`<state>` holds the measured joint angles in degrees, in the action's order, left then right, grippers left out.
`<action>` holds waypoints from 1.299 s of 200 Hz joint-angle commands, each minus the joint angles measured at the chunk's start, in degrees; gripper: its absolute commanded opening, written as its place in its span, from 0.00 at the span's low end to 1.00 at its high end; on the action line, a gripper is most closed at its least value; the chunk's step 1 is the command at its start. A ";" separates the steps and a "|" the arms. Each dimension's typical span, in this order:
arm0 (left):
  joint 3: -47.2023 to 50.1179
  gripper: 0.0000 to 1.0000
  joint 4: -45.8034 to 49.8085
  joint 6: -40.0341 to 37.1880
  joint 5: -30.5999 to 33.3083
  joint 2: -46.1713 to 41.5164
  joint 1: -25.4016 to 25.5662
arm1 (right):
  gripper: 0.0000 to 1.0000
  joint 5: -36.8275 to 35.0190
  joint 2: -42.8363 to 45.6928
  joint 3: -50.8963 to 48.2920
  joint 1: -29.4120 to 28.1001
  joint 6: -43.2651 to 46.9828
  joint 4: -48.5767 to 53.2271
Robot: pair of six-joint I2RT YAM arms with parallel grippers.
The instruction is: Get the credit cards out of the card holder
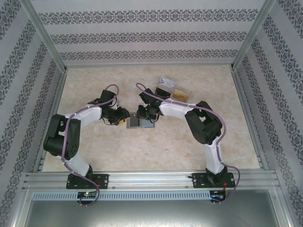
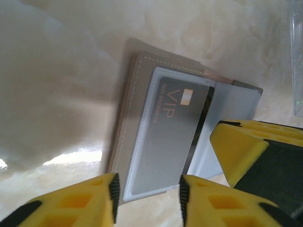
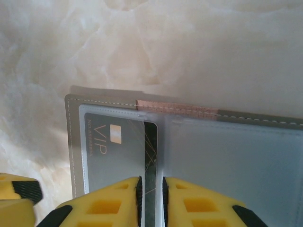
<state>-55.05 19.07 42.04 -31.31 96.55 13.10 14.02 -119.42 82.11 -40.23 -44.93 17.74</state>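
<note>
Beige marbled table (image 1: 94,151), patterned walls on three sides. Left arm (image 1: 61,137) and right arm (image 1: 203,123) both bend inward and meet mid-table. Clear plastic tray (image 1: 173,90) sits beyond them, near the right arm; contents too small to tell.

Card holder (image 2: 130,118) lies open and flat on the table between the two grippers. It is grey with a stitched edge and a clear sleeve on each panel. One grey card (image 2: 165,142) marked VIP sits in the sleeve nearer the left gripper, its dark stripe toward the centre crease.

Left gripper (image 2: 147,201): fingers moderately apart, straddling that sleeve's near corner, clamping nothing.

Right gripper (image 3: 150,201): fingers at a narrow slit over the card's dark stripe. They are not pinching it.
</note>
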 commanded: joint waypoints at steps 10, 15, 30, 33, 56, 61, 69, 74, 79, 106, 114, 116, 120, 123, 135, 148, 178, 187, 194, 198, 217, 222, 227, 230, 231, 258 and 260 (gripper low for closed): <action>-3.11 0.32 -3.01 0.48 -0.86 2.82 1.53 | 0.21 1.06 -1.43 -0.46 0.44 -1.04 -0.48; -3.32 0.31 -3.02 0.47 -0.58 3.23 1.62 | 0.21 1.12 -1.56 -0.37 0.44 -1.13 -0.49; -3.74 0.28 -2.60 0.42 0.40 4.19 1.67 | 0.20 1.41 -1.77 -0.32 0.43 -1.13 -0.60; -3.79 0.28 -2.54 0.30 0.63 4.29 1.66 | 0.20 1.52 -1.77 -0.24 0.43 -1.13 -0.60; -3.77 0.26 -2.28 -0.06 1.56 5.19 1.83 | 0.20 1.72 -1.79 -0.45 0.53 -1.21 -0.74; -3.80 0.26 -2.20 -0.16 1.72 5.43 1.82 | 0.20 1.75 -1.79 -0.45 0.58 -1.21 -0.69; -3.97 0.24 -1.68 -0.45 2.43 5.93 1.87 | 0.20 1.95 -1.87 -0.44 0.53 -1.30 -0.79; -4.22 0.24 -1.09 -0.60 2.94 6.37 1.88 | 0.20 2.10 -1.92 -0.45 0.66 -1.35 -0.89; -4.48 0.23 -0.61 -0.98 3.25 6.81 1.92 | 0.20 2.22 -1.97 -0.46 0.65 -1.39 -0.91; -4.74 0.21 -0.72 -1.22 3.19 8.17 2.20 | 0.20 2.46 -2.31 -0.45 0.77 -1.57 -0.88; -4.72 0.20 -0.46 -1.34 3.26 8.51 2.19 | 0.20 2.59 -2.35 -0.41 0.82 -1.57 -0.99; -4.79 0.19 -0.38 -1.35 3.27 8.55 2.23 | 0.20 2.66 -2.37 -0.40 0.91 -1.57 -0.96; -4.83 0.19 -0.35 -1.36 3.28 8.66 2.32 | 0.19 2.74 -2.48 -0.44 0.86 -1.57 -0.95; -4.73 0.18 -0.35 -1.43 3.27 8.72 2.21 | 0.19 2.76 -2.49 -0.43 0.91 -1.64 -1.06; -4.63 0.17 -0.26 -1.40 3.36 8.95 2.28 | 0.18 3.12 -2.62 -0.46 0.88 -1.73 -1.28; -4.50 0.15 -0.09 -1.50 3.45 9.08 2.28 | 0.18 3.68 -2.84 -0.44 0.91 -1.90 -1.34; -4.02 0.14 0.13 -1.72 3.74 9.15 2.29 | 0.16 5.16 -2.88 -0.61 1.05 -2.18 -2.38; -3.96 0.14 0.18 -1.76 3.76 9.18 2.26 | 0.15 5.70 -2.86 -0.71 1.12 -2.34 -2.81; -3.93 0.14 0.18 -1.73 3.72 9.17 2.36 | 0.14 6.01 -2.71 -0.88 1.15 -2.41 -3.33; -3.93 0.14 0.23 -1.76 3.72 9.10 2.28 | 0.14 6.25 -2.59 -0.98 1.13 -2.47 -3.45; -4.06 0.14 0.33 -1.85 3.73 9.05 2.25 | 0.13 6.80 -2.01 -1.25 1.25 -2.36 -4.16; -4.02 0.14 0.35 -1.85 3.71 9.04 2.34 | 0.12 6.88 -1.79 -1.25 1.21 -2.27 -4.17; -4.07 0.14 0.43 -1.94 3.71 9.09 2.30 | 0.11 6.96 -1.58 -1.25 1.28 -2.19 -4.25; -4.10 0.14 0.44 -1.89 3.68 9.11 2.32 | 0.11 6.90 -1.56 -1.32 1.27 -2.10 -4.25; -4.15 0.14 0.44 -1.93 3.70 9.10 2.34 | 0.11 6.90 -1.45 -1.33 1.28 -2.10 -4.27; -4.63 0.14 1.31 -2.32 4.22 8.85 2.33 | 0.08 5.28 0.09 -2.65 1.48 -1.38 -4.76; -4.63 0.14 1.43 -2.32 4.32 8.83 2.29 | 0.08 5.00 0.31 -2.81 1.51 -1.26 -4.74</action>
<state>-58.89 17.56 41.19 -28.47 104.44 14.57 18.96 -120.90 81.10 -38.72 -46.59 14.46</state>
